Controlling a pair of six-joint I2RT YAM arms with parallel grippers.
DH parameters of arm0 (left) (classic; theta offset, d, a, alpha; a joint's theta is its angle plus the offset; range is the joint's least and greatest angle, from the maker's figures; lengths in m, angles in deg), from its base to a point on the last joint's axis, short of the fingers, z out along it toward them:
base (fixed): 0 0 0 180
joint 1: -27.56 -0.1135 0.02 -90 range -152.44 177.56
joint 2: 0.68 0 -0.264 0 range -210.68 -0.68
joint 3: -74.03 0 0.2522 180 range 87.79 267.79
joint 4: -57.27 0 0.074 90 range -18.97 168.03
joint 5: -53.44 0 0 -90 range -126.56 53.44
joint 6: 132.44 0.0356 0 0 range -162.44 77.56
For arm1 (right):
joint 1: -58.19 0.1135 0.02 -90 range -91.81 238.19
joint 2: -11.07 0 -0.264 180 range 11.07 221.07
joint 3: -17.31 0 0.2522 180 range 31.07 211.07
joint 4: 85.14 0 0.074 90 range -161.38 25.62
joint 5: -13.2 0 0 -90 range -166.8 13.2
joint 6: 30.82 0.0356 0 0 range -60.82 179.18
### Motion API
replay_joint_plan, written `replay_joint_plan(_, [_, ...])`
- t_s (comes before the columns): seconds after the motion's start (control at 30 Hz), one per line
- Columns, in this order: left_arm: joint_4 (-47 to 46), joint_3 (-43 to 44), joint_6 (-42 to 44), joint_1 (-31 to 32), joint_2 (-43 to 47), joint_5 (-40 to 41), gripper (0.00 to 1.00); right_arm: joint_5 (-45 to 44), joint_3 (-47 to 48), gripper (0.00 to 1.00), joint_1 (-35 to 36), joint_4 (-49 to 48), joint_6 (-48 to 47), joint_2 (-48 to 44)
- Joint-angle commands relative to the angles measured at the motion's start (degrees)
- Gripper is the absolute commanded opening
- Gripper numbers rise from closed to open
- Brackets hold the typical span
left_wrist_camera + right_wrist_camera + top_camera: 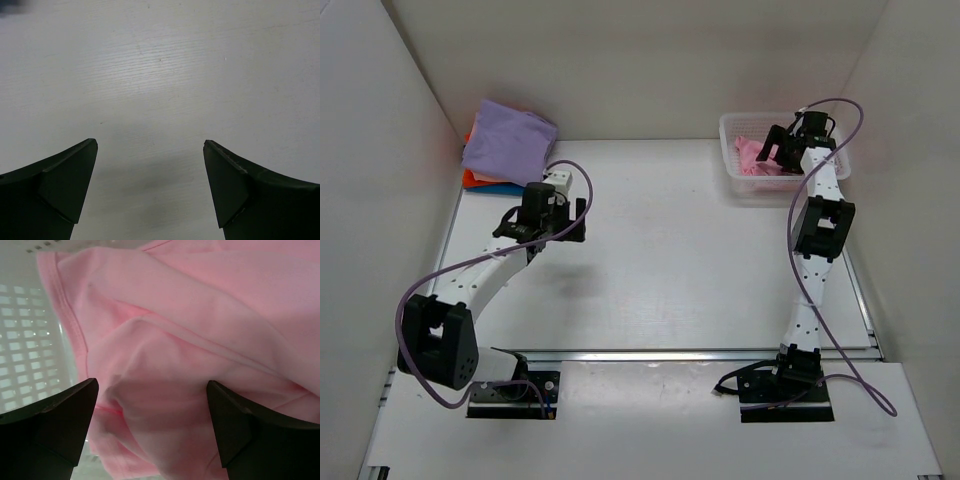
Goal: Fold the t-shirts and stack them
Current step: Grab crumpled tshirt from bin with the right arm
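Note:
A crumpled light pink t-shirt [752,156] lies in the white mesh basket [732,160] at the back right. My right gripper [152,390] hangs just above it, open, with a raised fold of the pink t-shirt [165,370] between its spread fingers and nothing gripped. At the back left sits a stack of folded t-shirts, a lavender one [508,140] on top and an orange one [478,180] showing at the edge beneath. My left gripper [150,147] is open over bare white table, a little in front of that stack, and holds nothing.
White walls close in the table on the left, back and right. The basket wall [25,360] is close on the left of my right gripper. The left arm's cable [575,200] loops above the table [670,260].

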Motion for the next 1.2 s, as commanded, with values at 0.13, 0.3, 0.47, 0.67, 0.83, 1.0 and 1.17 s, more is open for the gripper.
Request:
replay_joint_plan(0.13, [-2.5,-1.4,-0.5,-0.7,1.0,-2.3,0.96,7.8,2.2,0.56,1.4,5.1,1.9,1.3])
replay_joint_plan(0.3, [-2.5,-2.0,-1.3,-1.5,1.6,-2.0,0.5,11.2,4.8,0.0,1.1,5.9,3.4,2.3])
replay_joint_plan(0.47, [-2.9,-2.8,-1.9,-1.2,2.5,-0.3,0.05,14.3,8.4,0.0,0.5,3.9,3.5,0.0])
replay_joint_plan(0.67, [-3.4,-3.8,-2.7,-1.1,3.9,0.7,0.01,16.4,8.2,0.0,-0.4,-4.5,7.1,-9.8])
replay_joint_plan(0.83, [-4.0,-4.6,-2.8,-0.6,6.0,1.8,0.02,19.3,3.1,0.0,-0.5,-7.7,8.3,-20.0])
replay_joint_plan(1.0, [-5.0,-6.8,-4.6,-0.7,8.3,1.2,0.01,20.2,8.0,0.0,2.8,-2.3,4.4,-28.5])
replay_joint_plan(1.17, [-5.6,-8.0,-10.6,-1.8,15.7,-2.0,0.24,19.7,-1.2,0.0,7.5,-5.0,3.0,-48.4])
